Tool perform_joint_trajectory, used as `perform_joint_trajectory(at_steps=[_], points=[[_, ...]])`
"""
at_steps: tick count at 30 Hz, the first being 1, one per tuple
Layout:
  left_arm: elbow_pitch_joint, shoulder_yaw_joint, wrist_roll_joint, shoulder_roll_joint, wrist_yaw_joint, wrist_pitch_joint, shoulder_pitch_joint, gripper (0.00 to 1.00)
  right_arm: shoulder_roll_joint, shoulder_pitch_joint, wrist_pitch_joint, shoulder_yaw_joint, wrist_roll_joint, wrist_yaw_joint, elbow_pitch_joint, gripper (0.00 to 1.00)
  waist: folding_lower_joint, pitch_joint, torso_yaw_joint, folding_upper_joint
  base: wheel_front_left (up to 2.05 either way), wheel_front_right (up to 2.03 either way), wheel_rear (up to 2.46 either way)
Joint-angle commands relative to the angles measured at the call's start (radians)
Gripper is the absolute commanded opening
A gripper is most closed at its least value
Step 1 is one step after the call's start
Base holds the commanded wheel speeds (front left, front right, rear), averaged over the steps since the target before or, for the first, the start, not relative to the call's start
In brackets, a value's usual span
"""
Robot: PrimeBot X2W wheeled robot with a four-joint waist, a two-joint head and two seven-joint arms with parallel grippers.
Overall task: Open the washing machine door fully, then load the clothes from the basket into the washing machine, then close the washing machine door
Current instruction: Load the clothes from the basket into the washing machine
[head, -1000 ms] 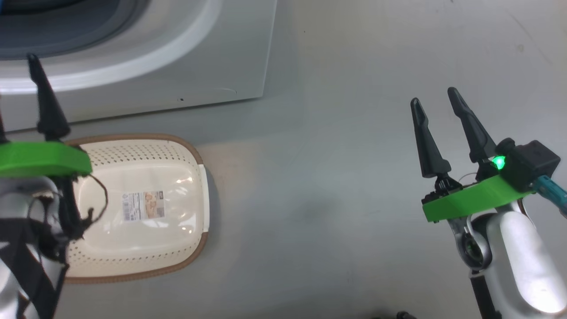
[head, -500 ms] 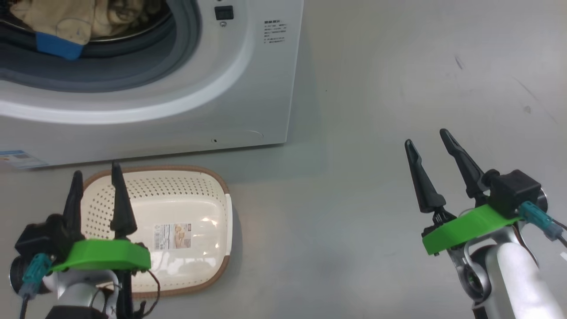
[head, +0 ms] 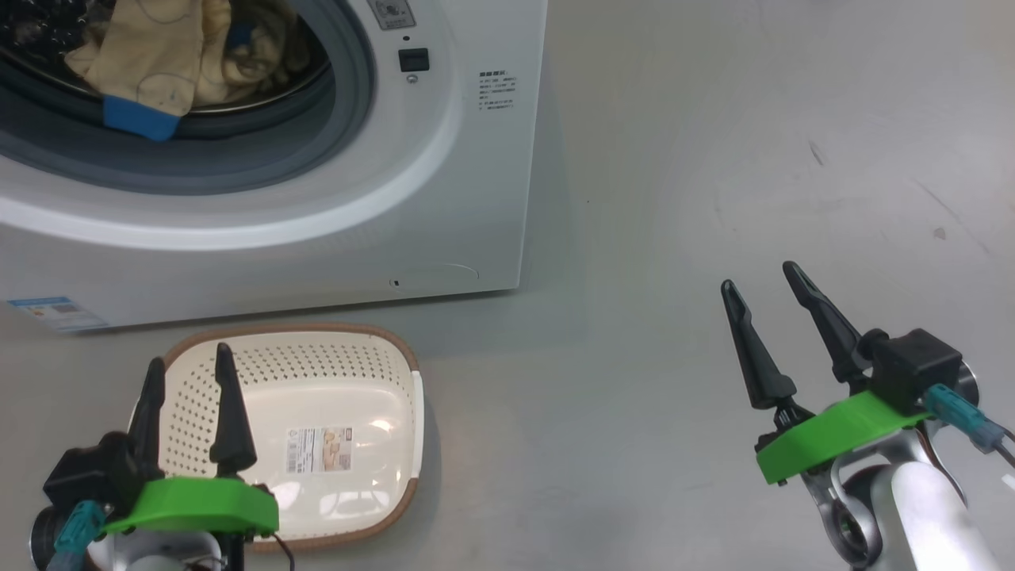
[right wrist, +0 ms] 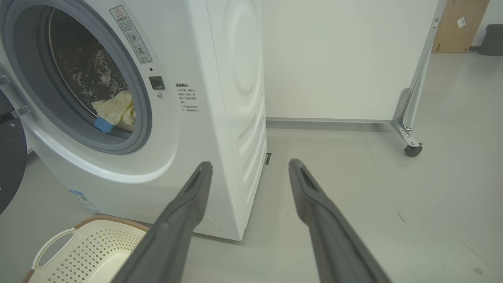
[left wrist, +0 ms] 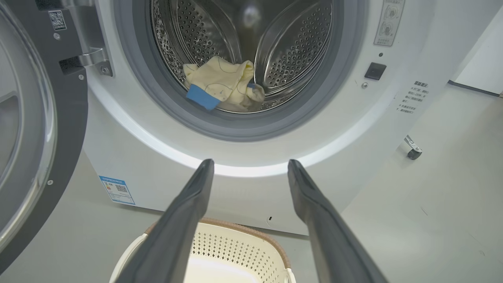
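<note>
Left pincer (head: 190,354) drew back over basket (head: 333,361); clothes (head: 151,55) sit inside washing machine (head: 452,198).

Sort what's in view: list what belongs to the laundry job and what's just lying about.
Job:
washing machine
washing machine door, open
clothes, in the drum
basket, empty
left end effector, open
right end effector, open

Just lying about:
wheeled white partition
dark bin
brown door

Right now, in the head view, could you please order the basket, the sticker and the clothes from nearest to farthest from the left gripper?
1. basket, beneath the left gripper
2. sticker, washing machine's lower left corner
3. clothes, inside the drum
</note>
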Motion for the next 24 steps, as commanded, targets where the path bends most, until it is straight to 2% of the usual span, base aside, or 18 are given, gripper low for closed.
perform_joint_trajectory(at_steps=[1, 24], points=[[-0.035, 0.034, 0.004, 0.017, 0.161, -0.001, -0.009, 1.0, -0.006, -0.005, 0.003, 0.018, -0.001, -0.003, -0.04, 1.0, 0.0001, -0.004, 0.003, -0.0001, 0.0, 0.0, 0.0], [-0.042, 0.03, -0.003, 0.016, 0.164, 0.009, -0.024, 1.0, -0.006, -0.002, 0.008, 0.017, 0.002, -0.003, -0.062, 1.0, 0.0001, 0.022, 0.005, -0.0001, 0.0, 0.0, 0.0]])
